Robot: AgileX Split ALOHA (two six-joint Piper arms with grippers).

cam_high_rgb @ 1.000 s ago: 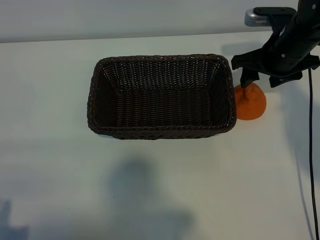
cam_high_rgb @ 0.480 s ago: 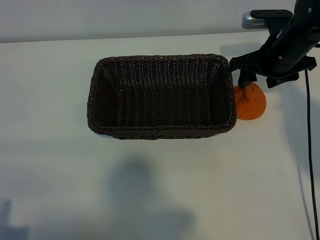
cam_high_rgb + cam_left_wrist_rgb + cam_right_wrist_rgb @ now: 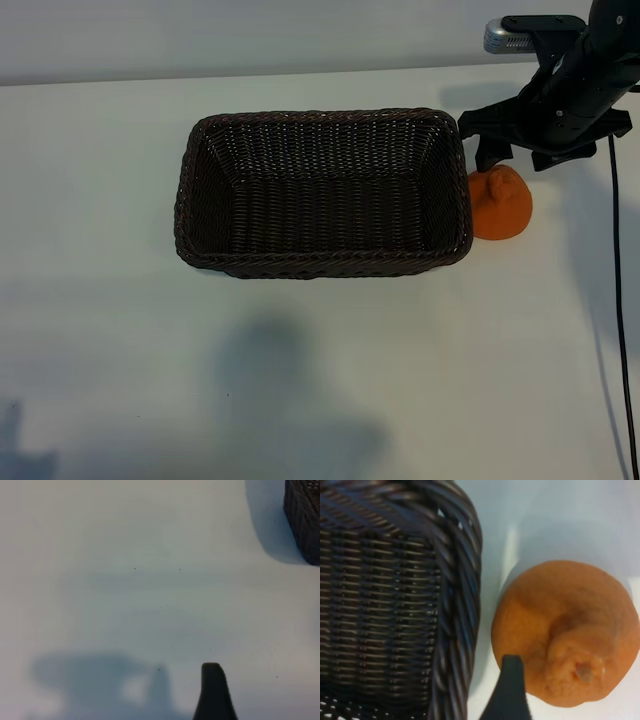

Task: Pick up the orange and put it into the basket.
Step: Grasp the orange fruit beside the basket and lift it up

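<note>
Meanwhile, the right gripper [image 3: 520, 150] had barely shifted over the past second, hanging wide open and empty above the orange [image 3: 500, 203], which lay on the table [image 3: 320, 370] just beside the basket [image 3: 322, 262], ungrasped.

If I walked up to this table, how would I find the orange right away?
Look for the big dark brown basket on the white table. The orange sits on the table just outside the basket's right end, under the right gripper. It is the only bright, round thing there, with a knobby bump on top.
</note>
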